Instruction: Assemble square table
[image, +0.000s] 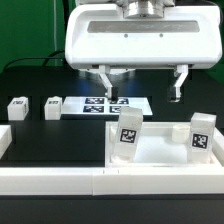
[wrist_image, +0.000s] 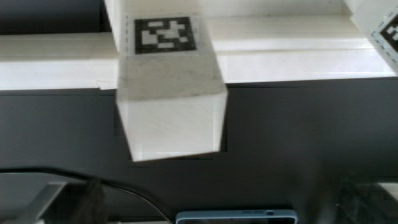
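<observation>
The gripper (image: 141, 88) hangs released, its two fingers (image: 103, 80) spread wide with nothing between them, above the far side of the black table (image: 60, 135). The arm above its broad white housing is cut off by the frame.

In the wrist view the fingers are hard to make out. Only dark, blurred shapes show at the picture's edge, along with a small grey-blue patch that cannot be identified.

The square table (image: 160, 152) is a white slab lying in the foreground, towards the exterior view's right. Its near edge is hidden behind a long white rail (image: 50, 180), and its right side runs out of frame. Two white block legs stand on it, one near its left corner (image: 128, 135) and one near the right (image: 200, 138), each with a black-and-white tag facing the camera.

The wrist view shows one leg (wrist_image: 173, 95) close up, tag (wrist_image: 166, 33) on its side. Where it joins the slab (wrist_image: 54, 62) cannot be seen.

Two more white blocks (image: 17, 108) (image: 53, 107) sit loose on the table at the exterior view's left, just beside the marker board (image: 105, 105), well apart from the slab.
</observation>
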